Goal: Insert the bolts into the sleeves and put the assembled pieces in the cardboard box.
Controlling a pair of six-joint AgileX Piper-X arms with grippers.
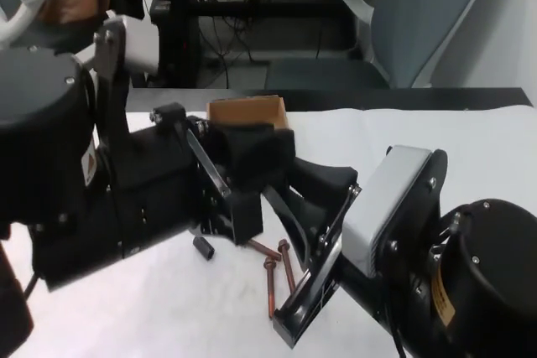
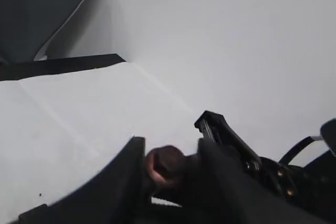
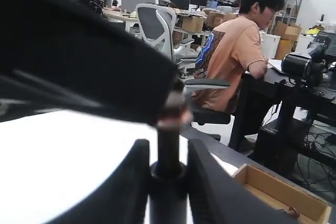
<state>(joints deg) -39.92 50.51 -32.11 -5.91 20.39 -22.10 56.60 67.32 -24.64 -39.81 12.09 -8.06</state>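
Okay, my left claw [image 2: 170, 156] is clenched on a copper-coloured bolt [image 2: 160, 163], the dark fingers [image 2: 128, 174] pressed on either side of it. On my right wrist view the right claw [image 3: 168, 145] is clamped around a black sleeve [image 3: 168, 167], which stands upright between the two pads. The bolt's copper end sits at the top of that sleeve and in line with it, with the left claw's dark bulk just above. How deep the bolt goes in, I can't tell from here. From the high camera, both arms meet over the middle of the white table [image 1: 470, 136], the left arm coming in from the left and the right arm from the near right. The held pieces are up off the cloth between them. The cardboard box [image 1: 247, 111] sits at the far side, just beyond the meeting claws, open at the top. What's inside it is hidden from me by the arms. Down on the near side of the table, between the arms, three loose bolts [image 1: 270, 287] lie close together, two of them nearly side by side and the third angled off to the far left. Just left of those, a spare sleeve [image 1: 203, 247] lies on the cloth, apart from the bolts. A grey office chair [image 1: 419, 14] stands beyond the table's far edge.
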